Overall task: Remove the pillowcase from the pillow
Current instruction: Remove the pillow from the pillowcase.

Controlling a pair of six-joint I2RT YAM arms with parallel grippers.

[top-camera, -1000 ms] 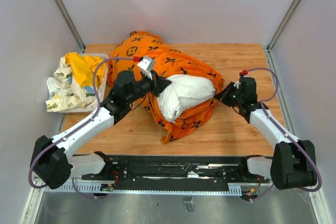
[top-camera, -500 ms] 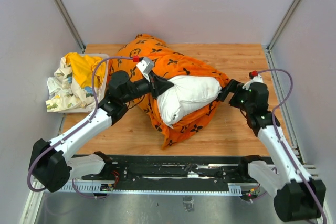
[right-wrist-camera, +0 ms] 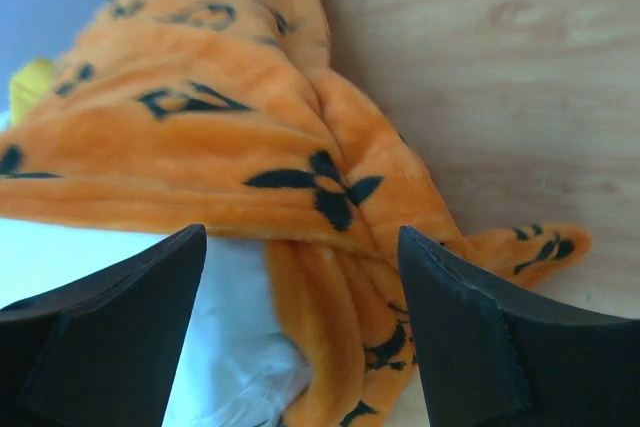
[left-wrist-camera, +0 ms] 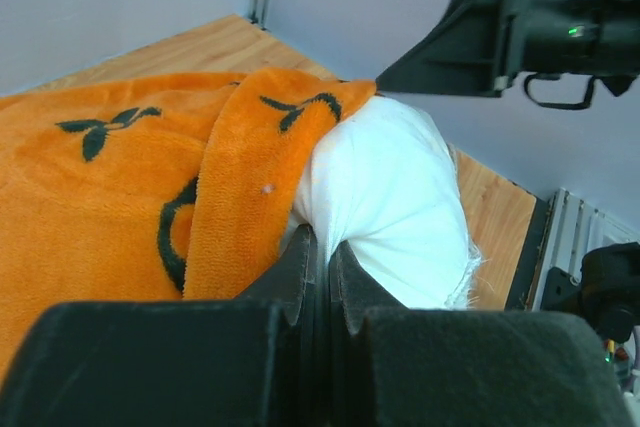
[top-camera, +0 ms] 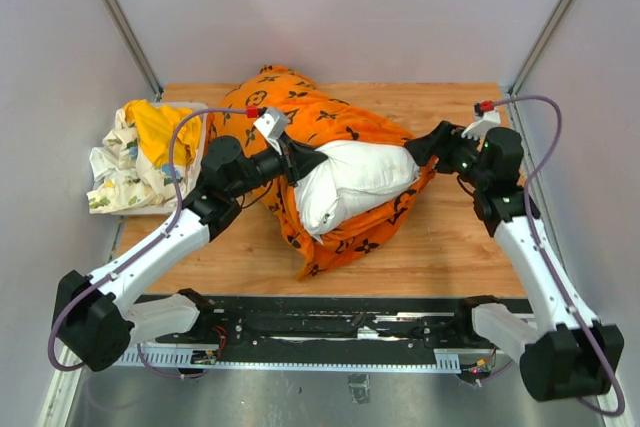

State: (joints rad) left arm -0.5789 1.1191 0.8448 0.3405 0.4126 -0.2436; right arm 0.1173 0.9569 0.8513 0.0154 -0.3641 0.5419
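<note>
Shifted toward the upper right, the right end effector [top-camera: 416, 151] hangs open over the orange pillowcase [top-camera: 330, 119] while the left end effector [top-camera: 303, 160] pinches the end of the white pillow [top-camera: 358, 182].

Orange pillowcase [top-camera: 330, 119] on wooden table [top-camera: 455, 242]

Yellow cloth [top-camera: 160, 132] atop floral cloth [top-camera: 115, 179] (crumpled) at table's [top-camera: 460, 247] left.
</note>
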